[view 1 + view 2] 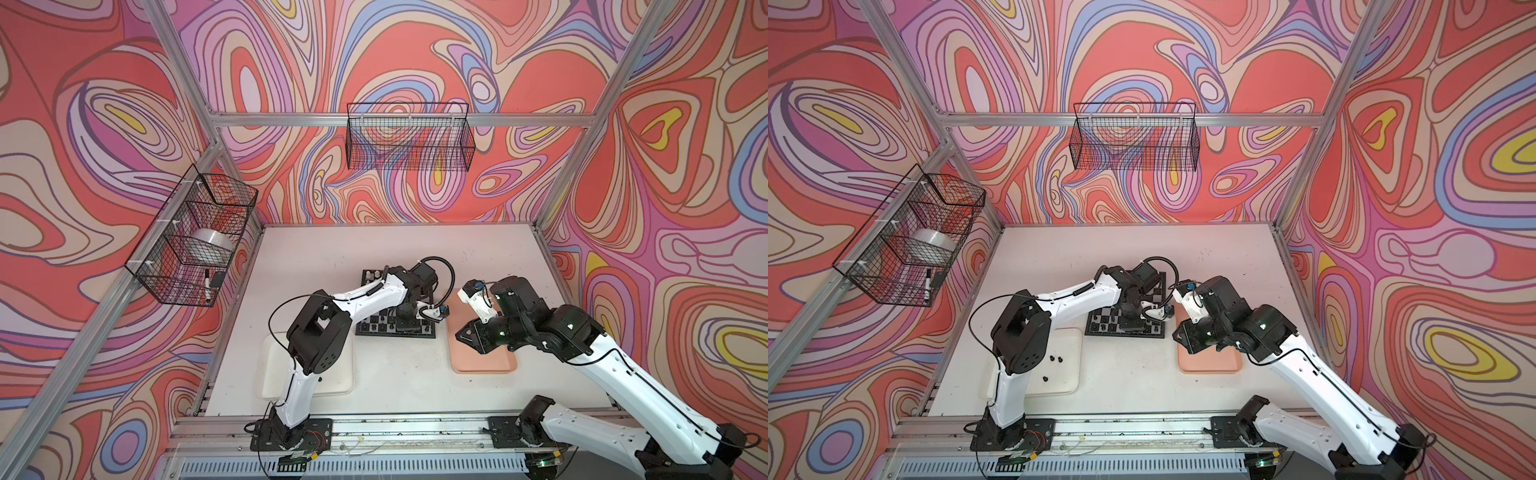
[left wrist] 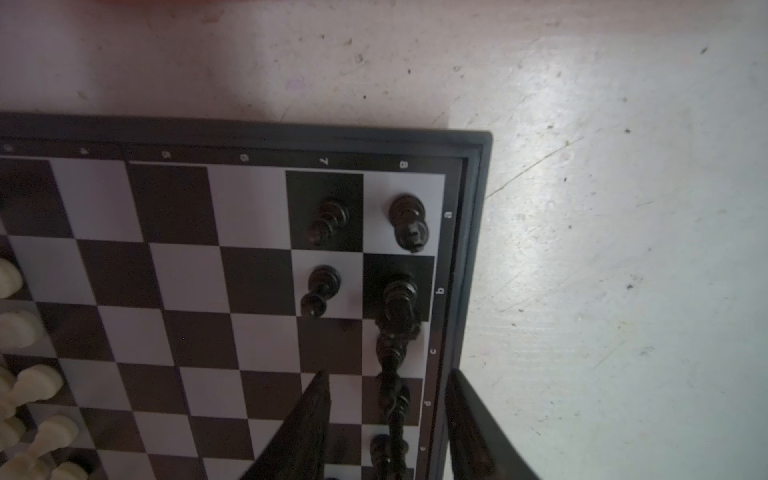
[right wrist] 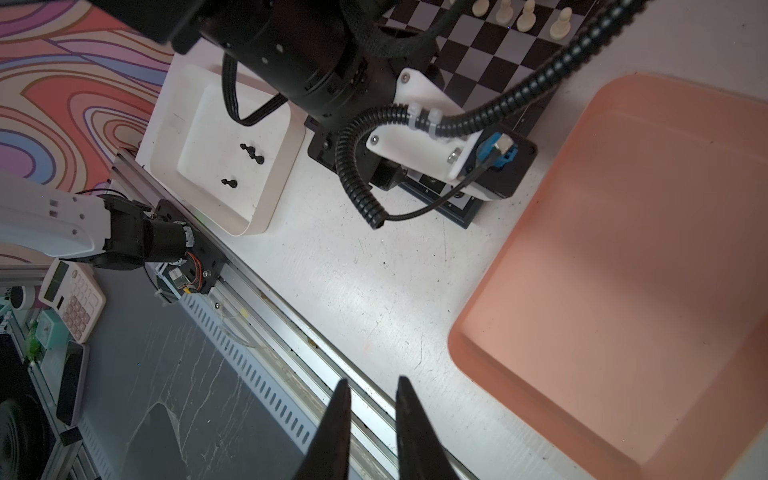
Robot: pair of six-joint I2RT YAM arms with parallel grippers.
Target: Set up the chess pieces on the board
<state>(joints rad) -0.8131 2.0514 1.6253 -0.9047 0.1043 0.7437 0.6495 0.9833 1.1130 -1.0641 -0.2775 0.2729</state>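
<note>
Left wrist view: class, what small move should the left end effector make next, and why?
Probably lift straight up: the left end effector stands open around a black piece set on the board, and three more black pieces lie in the white tray.

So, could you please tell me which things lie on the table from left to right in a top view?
In a top view: white tray → board → pink tray.

On the table (image 1: 1133, 374) the board (image 2: 249, 199) lies central, with pieces (image 2: 320, 291) standing on it. The left tray (image 1: 1065, 374) – nearer – holds a few more; the right tray (image 1: 1208, 363) lies just beside the board.
</note>
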